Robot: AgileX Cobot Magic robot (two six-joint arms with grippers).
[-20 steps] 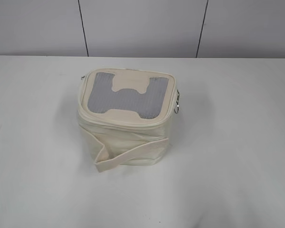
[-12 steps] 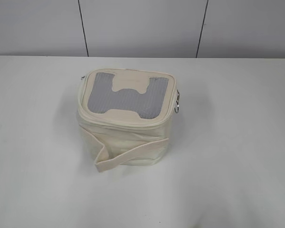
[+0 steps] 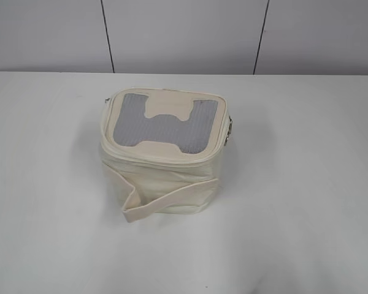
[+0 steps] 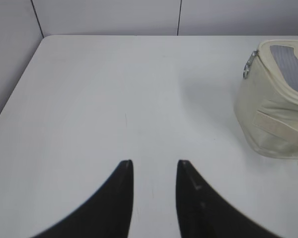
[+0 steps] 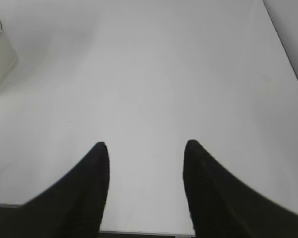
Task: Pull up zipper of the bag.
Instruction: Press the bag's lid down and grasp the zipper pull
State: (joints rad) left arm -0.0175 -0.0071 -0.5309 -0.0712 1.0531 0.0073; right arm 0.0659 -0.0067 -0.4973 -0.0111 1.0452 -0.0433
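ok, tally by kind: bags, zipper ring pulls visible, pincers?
Small boxy cream soft bag with grey mesh top: 1
Silver metal ring pulls, at its right side and its left: 2
Black pincers, left and right, both open: 2
Total: 5

Soft matt cream cloth bag [image 3: 162,162], grey mesh top [image 3: 165,125], shiny metal zipper [image 3: 230,130] rings, smooth white table [image 3: 306,202].
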